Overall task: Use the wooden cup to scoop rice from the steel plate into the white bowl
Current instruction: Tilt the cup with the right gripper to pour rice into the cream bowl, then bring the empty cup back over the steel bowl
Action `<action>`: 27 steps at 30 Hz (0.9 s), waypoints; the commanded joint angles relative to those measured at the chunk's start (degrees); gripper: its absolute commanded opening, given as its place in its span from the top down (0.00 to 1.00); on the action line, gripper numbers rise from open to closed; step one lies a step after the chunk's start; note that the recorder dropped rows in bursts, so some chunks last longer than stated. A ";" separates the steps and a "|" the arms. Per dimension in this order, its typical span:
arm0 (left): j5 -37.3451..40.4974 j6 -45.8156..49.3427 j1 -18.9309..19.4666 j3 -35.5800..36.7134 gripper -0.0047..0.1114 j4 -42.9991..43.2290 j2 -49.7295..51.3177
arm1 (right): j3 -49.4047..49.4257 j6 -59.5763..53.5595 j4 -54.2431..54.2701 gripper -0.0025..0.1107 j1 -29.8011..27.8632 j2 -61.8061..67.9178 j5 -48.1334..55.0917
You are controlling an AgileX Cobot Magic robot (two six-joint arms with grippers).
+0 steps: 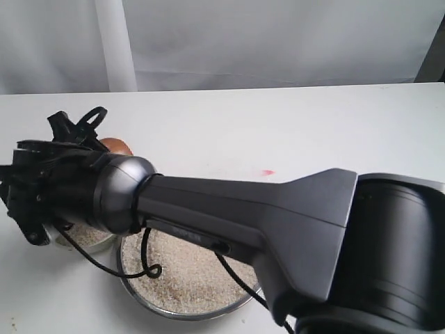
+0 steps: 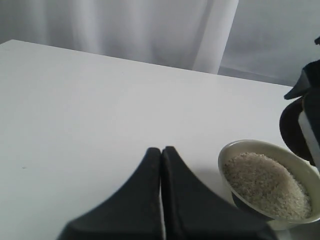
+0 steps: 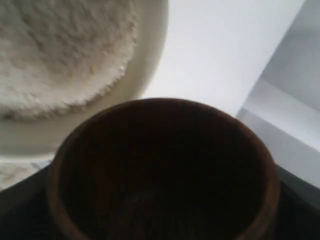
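Starting at the left, the left gripper (image 2: pixel 161 150) has its two fingers (image 2: pixel 147 175) pressed together with nothing between them, above the bare table (image 2: pixel 75 100). Just beside these fingers, on their right, stands the white bowl (image 2: pixel 260 143), and the rice (image 2: pixel 265 182) lies in it well below the rim.

The right gripper (image 1: pixel 42 188) reaches across to this same side and hangs over the bowl. Its fingers are spread wide around the wooden cup (image 3: pixel 160 170), which sits between them. The dark pads seem to touch its sides, so I judge that the cup is pinched. The inside of the cup is dark and I see no grains there, though the bottom is hard to read. The bowl lies close beyond the fingertips.

Further right, behind these fingers and partly under the forearm, is the steel plate (image 1: pixel 174 313), which holds a wide layer of rice.

To my judgement, the pouring of this round is done and the bowl is partly filled. What is left is another scoop from the plate, if more rice is wanted.
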 commanded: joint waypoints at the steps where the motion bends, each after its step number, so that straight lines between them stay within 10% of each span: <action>1: -0.36 -0.09 -0.37 -0.08 0.96 -0.33 0.02 | -0.71 5.67 5.67 0.98 -1.27 -4.85 1.27; 13: -0.36 -0.09 -0.37 -0.08 0.96 -0.33 0.02 | 0.22 2.70 12.06 0.98 -5.14 -16.34 17.38; 27: -0.36 -0.09 -0.37 -0.08 0.96 -0.33 0.02 | 27.65 -0.17 -1.76 0.98 -11.36 -18.29 16.13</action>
